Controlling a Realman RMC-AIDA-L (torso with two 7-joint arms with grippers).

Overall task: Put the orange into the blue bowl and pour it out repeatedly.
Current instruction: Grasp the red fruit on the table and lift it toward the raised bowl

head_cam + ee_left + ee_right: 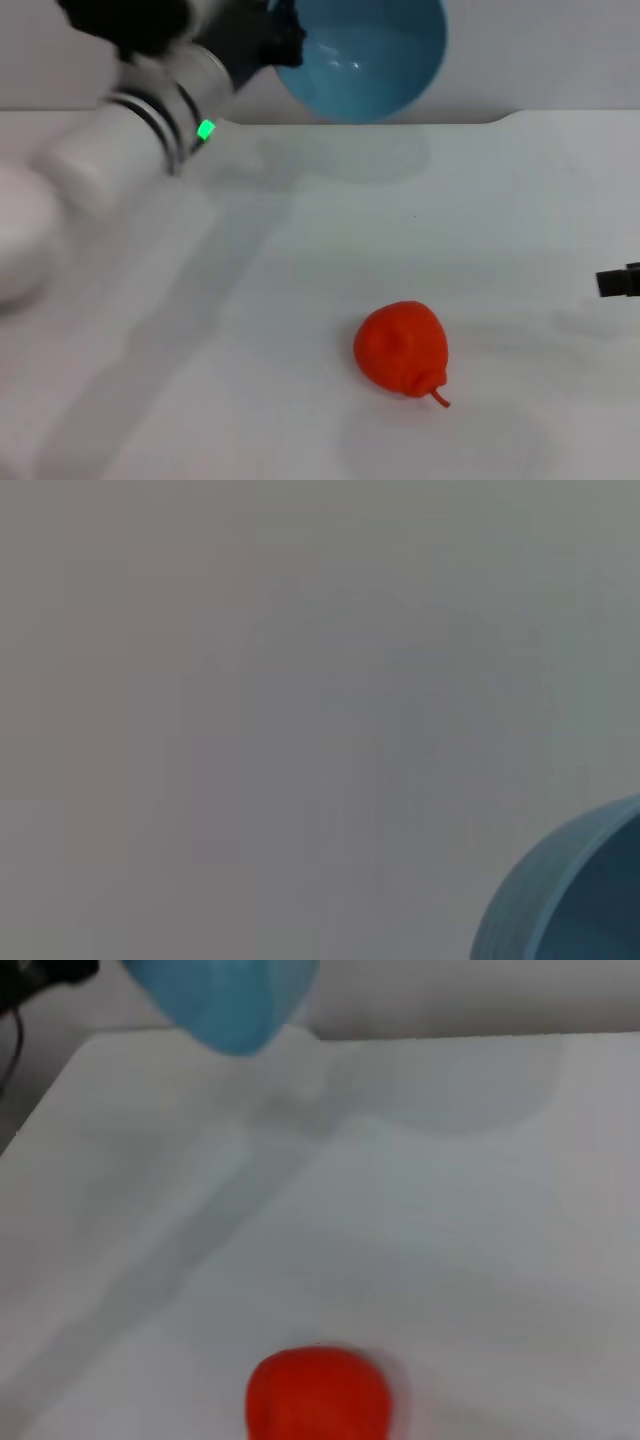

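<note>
The orange lies on the white table, near the front and right of the middle, its small stem pointing to the front right. It also shows in the right wrist view. The blue bowl hangs in the air above the table's far edge, tipped on its side with its empty inside facing me. My left gripper holds it by the left rim. The bowl's outside shows in the right wrist view and its rim in the left wrist view. My right gripper shows only as a dark tip at the right edge.
The white table has a far edge against a pale wall, with a step in it at the far right. My left arm crosses above the table's left side.
</note>
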